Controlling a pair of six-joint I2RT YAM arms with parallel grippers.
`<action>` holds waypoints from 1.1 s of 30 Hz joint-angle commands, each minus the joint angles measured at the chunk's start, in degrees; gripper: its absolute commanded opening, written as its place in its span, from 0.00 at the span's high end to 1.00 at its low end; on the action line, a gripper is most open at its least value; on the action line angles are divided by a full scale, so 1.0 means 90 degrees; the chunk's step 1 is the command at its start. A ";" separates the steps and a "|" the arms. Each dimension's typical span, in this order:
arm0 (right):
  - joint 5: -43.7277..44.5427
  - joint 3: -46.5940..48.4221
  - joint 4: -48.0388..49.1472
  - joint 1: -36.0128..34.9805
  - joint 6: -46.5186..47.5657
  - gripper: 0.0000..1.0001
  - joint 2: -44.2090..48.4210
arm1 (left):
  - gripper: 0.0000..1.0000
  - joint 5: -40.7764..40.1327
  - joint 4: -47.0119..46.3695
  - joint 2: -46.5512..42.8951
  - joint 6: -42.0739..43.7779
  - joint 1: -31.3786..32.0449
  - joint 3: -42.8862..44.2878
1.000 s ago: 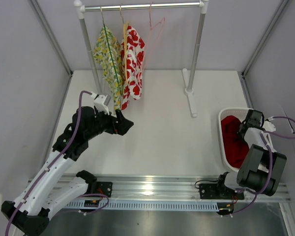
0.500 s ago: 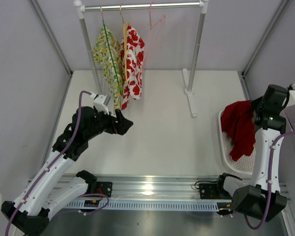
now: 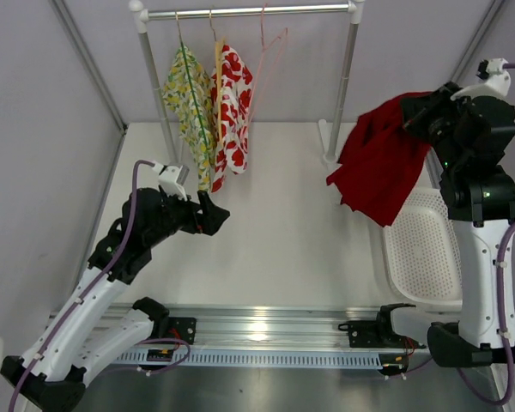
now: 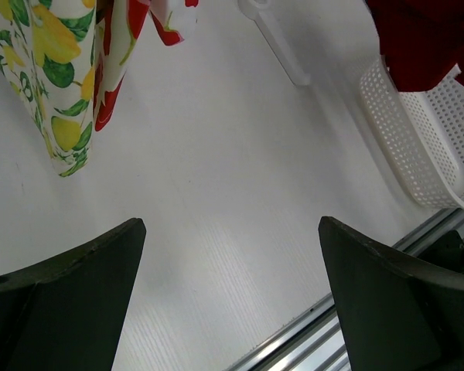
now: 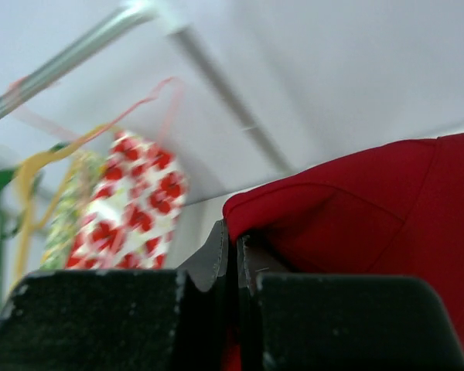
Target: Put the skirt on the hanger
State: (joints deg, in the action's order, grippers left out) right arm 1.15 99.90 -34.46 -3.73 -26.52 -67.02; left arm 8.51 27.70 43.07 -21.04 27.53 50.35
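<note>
1. Top external view. We find the right gripper (image 3: 411,112) raised high at the right side, jaws pinched shut on the upper edge of the skirt (image 3: 379,165). The deep-red cloth hangs free from that grip, clear of the table (image 3: 283,232), draping in front of the rack's right post and over the far corner of the white basket (image 3: 425,257). The hanger (image 3: 263,30), pale pink wire, is hooked on the rail (image 3: 249,12) and bare, just right of the white garment with red flowers (image 3: 233,99) and the yellow-green floral garment (image 3: 189,99). Skirt and hanger are well apart. The left gripper (image 3: 216,215) hovers well above the table near the hems of the two hung garments, touching neither.

2. Left wrist view. We record the left gripper (image 4: 230,232) with its jaws spread wide and only bare table between them. The hems of both patterned garments show at top left. The perforated basket wall (image 4: 425,147) sits at right, with the skirt (image 4: 425,39) above it.

3. Right wrist view. We see the right gripper (image 5: 232,251) with fingers pressed together, red cloth caught in the seam between them, and the skirt (image 5: 371,209) bulging to the right. The hanger (image 5: 139,100) appears beyond, blurred, on the rail beside the flowered garment.
</note>
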 commanded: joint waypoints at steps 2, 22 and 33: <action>-0.0147 0.0940 0.0430 -0.1057 0.0729 1.00 -0.0101 | 0.01 -0.0165 0.0027 -0.0147 -0.0123 0.0027 0.0284; 0.1621 -0.4866 0.2470 -0.5949 -0.0030 1.00 -0.1231 | 0.01 -0.0097 0.0125 -0.0401 -0.0357 0.0027 0.0051; 0.1348 -0.4879 0.1681 -0.5018 -0.0217 0.12 -0.0494 | 0.03 0.0402 -0.0764 -0.0040 -0.1110 0.0506 -0.0955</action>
State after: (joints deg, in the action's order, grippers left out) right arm 13.45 55.09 -18.55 -56.36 -27.44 -79.68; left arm 10.35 25.36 41.91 -27.70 29.06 43.40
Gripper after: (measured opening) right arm 0.870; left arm 0.974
